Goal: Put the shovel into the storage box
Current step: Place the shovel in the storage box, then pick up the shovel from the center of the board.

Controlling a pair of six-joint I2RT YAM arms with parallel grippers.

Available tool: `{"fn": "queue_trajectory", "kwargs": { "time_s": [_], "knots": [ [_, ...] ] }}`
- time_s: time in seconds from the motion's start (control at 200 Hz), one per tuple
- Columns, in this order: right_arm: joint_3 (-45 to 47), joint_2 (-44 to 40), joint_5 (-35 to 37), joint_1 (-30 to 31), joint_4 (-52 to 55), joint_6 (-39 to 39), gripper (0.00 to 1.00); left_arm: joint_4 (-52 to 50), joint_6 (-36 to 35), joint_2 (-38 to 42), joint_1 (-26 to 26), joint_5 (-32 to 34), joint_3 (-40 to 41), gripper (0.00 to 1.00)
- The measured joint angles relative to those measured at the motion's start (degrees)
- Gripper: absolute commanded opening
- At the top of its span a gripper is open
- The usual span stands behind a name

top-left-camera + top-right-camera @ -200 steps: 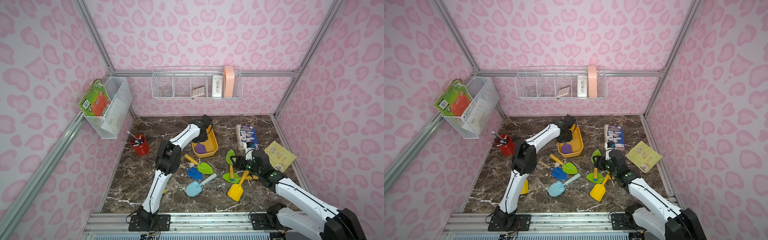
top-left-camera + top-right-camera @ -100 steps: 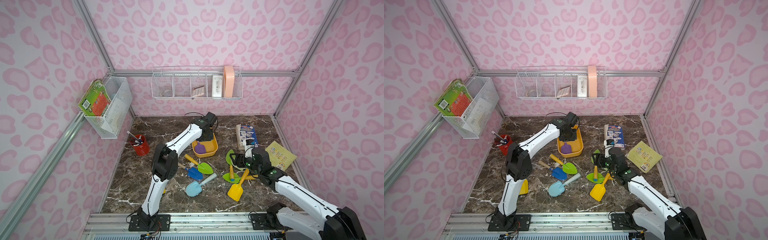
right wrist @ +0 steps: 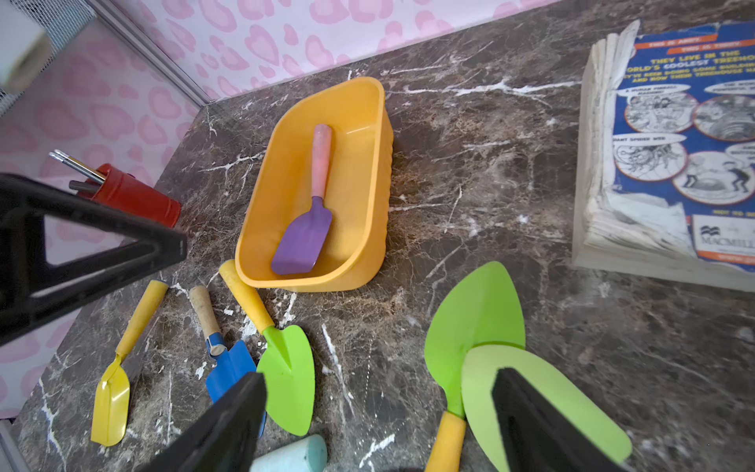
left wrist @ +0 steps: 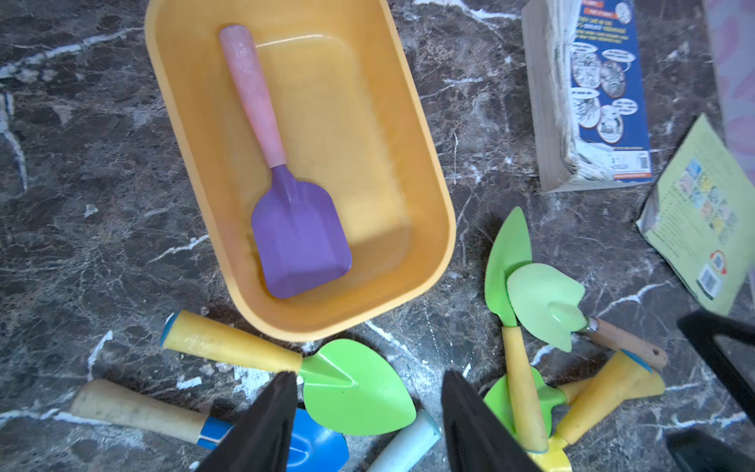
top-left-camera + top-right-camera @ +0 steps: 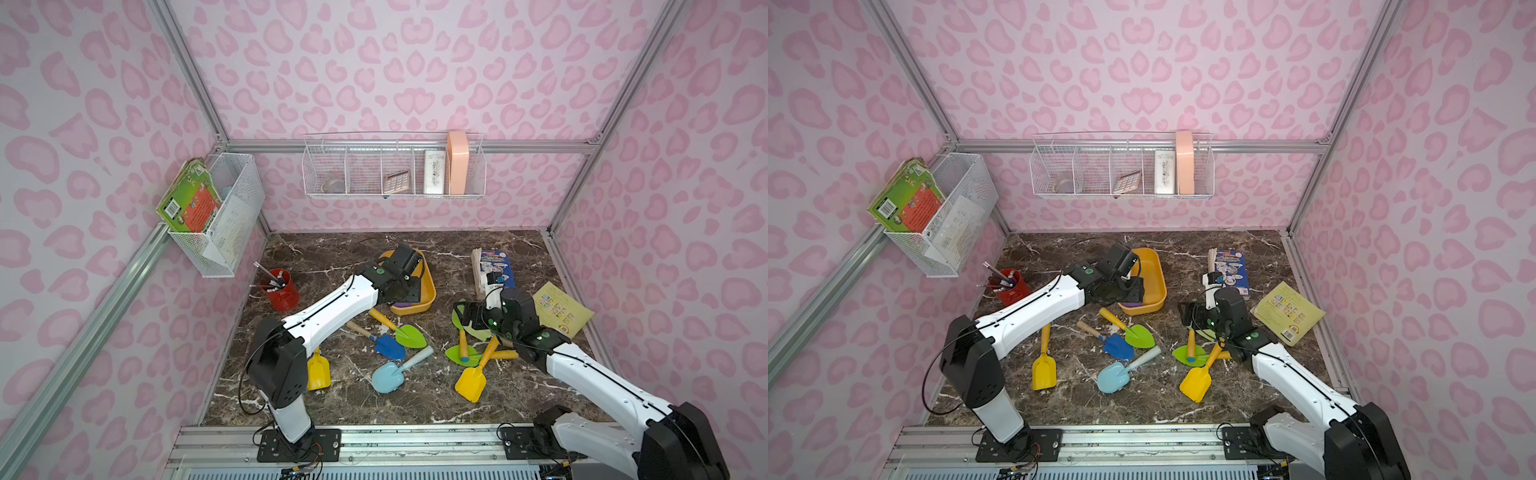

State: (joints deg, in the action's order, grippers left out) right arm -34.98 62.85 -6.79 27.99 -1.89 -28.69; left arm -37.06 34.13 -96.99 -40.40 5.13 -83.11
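In the left wrist view, the purple-bladed toy shovel with a pink handle (image 4: 300,241) lay flat on the floor of the shallow yellow-orange plastic storage box (image 4: 347,122), wholly inside the rim with its blade by one end wall. The left gripper (image 4: 367,376) had its fingers apart with nothing between them. That shovel lay apart from them, on the far side of the end wall. Under the fingers, just outside the box, a green-bladed shovel with a yellow handle (image 4: 351,388) lay on the dark marble-patterned surface (image 4: 81,204).

In the right wrist view, the right gripper (image 3: 380,374) also had its fingers apart and empty, poised over two overlapping green blades (image 3: 482,327). The box and the purple shovel in it sat well apart from these fingers.

In both top views the left gripper hid much of the box. Around it a blue-bladed shovel (image 5: 388,345), a pale blue shovel (image 5: 386,376) and two yellow shovels (image 5: 471,380) lay loose on the surface.

By my reading, one shovel was stowed and let go of. If every shovel was meant to go in, most of the job was left.
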Motion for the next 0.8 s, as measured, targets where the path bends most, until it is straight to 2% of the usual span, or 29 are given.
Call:
{"fn": "queue_trajectory", "kwargs": {
  "time_s": [0.045, 0.065, 0.095, 0.105, 0.125, 0.145, 0.205, 0.35, 0.486, 0.696, 0.801],
  "knots": [
    [-0.24, 0.39, -0.72, -0.37, -0.35, 0.15, 1.00, 1.16, -0.20, 2.69, 0.00, -0.04, 3.30, 0.71],
    [-0.24, 0.55, -1.29, -0.63, -0.63, 0.09, 1.00, 1.84, -0.22, 3.87, 0.00, 0.04, 4.76, 0.75],
    [-0.24, 0.83, -1.62, -1.09, -0.98, -0.04, 1.00, 2.47, -0.39, 5.46, 0.00, 0.13, 6.64, 0.77],
    [-0.24, 0.90, -1.60, -1.20, -1.01, -0.13, 1.00, 2.67, -0.46, 6.05, 0.00, 0.15, 7.37, 0.81],
    [-0.24, 1.05, -1.66, -1.49, -1.14, -0.31, 1.00, 2.93, -0.57, 6.93, 0.00, 0.17, 8.31, 0.96],
    [-0.24, 1.16, -1.92, -1.68, -1.31, -0.31, 1.00, 3.26, -0.79, 7.89, 0.00, 0.28, 9.33, 0.98],
    [-0.24, 1.46, -2.64, -2.16, -1.90, -0.74, 0.99, 4.46, -1.18, 10.64, 0.00, 0.66, 12.28, 0.99],
    [-0.48, 2.16, -4.52, -1.46, -2.97, -0.61, 0.90, 4.83, 0.66, 15.10, 0.15, 2.43, 17.35, 0.98],
    [-0.96, 4.26, -5.33, 0.57, -3.56, -0.02, 0.87, 2.86, 3.65, 18.56, 0.17, 5.09, 20.81, 0.90],
    [-0.96, 7.28, -5.73, 5.27, -5.44, 0.20, 0.85, -6.23, 10.14, 22.77, 1.18, 11.82, 23.91, 0.79],
    [-0.68, 8.50, -5.77, 6.58, -6.36, 0.15, 0.84, -11.47, 14.16, 26.45, 4.81, 14.38, 26.58, 0.80]
  ]
}}
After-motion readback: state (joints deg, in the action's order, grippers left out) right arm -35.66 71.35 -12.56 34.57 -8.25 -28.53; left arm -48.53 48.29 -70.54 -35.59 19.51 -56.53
